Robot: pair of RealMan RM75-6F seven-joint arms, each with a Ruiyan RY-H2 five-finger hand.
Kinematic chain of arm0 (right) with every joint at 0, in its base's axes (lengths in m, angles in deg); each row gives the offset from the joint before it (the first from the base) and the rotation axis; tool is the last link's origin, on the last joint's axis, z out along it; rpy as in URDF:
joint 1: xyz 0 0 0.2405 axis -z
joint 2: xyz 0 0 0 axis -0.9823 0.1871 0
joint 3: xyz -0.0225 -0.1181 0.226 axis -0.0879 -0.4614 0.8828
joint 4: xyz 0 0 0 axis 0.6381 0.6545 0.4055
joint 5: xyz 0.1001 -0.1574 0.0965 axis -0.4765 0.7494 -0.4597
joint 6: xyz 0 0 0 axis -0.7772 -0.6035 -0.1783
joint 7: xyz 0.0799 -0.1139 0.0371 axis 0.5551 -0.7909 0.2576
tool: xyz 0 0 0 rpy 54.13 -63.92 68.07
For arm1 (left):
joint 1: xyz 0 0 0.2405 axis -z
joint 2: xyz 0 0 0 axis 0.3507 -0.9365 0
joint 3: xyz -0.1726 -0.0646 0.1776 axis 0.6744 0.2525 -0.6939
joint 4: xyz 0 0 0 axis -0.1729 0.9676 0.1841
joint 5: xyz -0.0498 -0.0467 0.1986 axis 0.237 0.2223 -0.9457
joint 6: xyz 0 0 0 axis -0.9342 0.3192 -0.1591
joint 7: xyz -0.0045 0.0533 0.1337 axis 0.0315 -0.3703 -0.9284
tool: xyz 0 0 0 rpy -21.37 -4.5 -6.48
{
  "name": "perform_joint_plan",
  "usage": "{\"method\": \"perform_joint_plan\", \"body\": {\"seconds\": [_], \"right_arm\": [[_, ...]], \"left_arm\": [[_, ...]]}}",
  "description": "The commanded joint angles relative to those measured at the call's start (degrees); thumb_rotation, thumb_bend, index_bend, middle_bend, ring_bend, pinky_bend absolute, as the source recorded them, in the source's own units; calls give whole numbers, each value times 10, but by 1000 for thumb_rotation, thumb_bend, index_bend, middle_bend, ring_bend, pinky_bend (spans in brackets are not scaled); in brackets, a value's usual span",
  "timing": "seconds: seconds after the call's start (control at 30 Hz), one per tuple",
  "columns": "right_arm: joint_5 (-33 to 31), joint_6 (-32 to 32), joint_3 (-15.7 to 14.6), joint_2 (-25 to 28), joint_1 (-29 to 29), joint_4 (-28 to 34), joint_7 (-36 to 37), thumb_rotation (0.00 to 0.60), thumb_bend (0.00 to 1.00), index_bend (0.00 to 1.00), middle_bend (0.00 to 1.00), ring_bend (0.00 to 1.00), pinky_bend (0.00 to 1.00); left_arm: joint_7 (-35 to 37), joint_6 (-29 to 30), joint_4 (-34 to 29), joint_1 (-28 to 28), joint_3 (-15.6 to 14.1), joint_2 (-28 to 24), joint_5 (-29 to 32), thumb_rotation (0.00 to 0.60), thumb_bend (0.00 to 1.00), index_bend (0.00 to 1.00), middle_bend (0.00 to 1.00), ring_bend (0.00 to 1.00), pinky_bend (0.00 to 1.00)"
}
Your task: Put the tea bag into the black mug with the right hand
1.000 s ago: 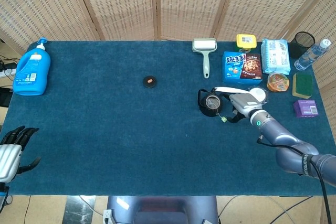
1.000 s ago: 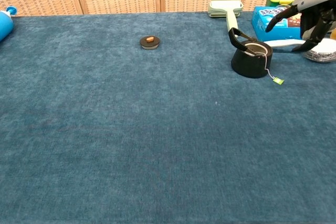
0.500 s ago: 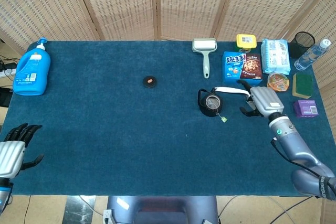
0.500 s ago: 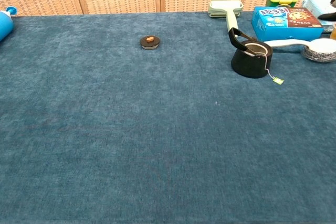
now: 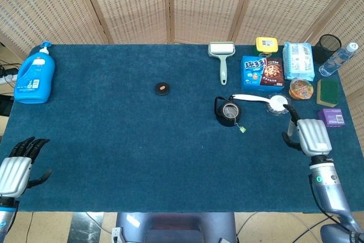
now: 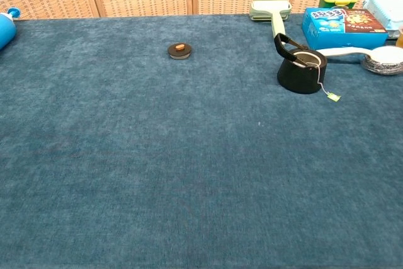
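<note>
The tea bag (image 6: pixel 308 60) sits inside the black mug (image 6: pixel 301 72), its string draped over the rim and the little tag (image 6: pixel 333 97) lying on the cloth beside it, so the job looks done. The right hand (image 5: pixel 307 134) hangs off to the mug's right and nearer the table's front edge, well apart from it and holding nothing; its fingers curl downward, though how tightly I cannot tell. The left hand (image 5: pixel 17 163) hovers far across the table, fingers spread and empty.
</note>
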State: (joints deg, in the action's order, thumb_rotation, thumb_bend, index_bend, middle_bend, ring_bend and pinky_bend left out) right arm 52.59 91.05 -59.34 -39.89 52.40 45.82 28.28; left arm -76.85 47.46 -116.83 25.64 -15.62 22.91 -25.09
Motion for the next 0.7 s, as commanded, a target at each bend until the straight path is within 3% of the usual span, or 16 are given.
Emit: {"method": "perform_joint_plan", "body": {"seconds": [0.03, 0.27, 0.7], "right_arm": [[17, 40, -10, -12, 36, 16, -26, 600, 407, 140, 513, 558, 657], [30, 91, -13, -25, 90, 32, -60, 600, 407, 141, 470, 495, 587], [48, 96, 4, -24, 127, 40, -67, 600, 407, 169, 455, 485, 555]], "left_arm": [[-3, 3, -3, -4, -5, 2, -3, 600, 283, 163, 189, 102, 128], [-10, 17, -5, -13, -12, 6, -15, 600, 283, 163, 189, 102, 128], [-9, 14, -6, -9, -11, 12, -21, 600, 283, 162, 189, 102, 128]]}}
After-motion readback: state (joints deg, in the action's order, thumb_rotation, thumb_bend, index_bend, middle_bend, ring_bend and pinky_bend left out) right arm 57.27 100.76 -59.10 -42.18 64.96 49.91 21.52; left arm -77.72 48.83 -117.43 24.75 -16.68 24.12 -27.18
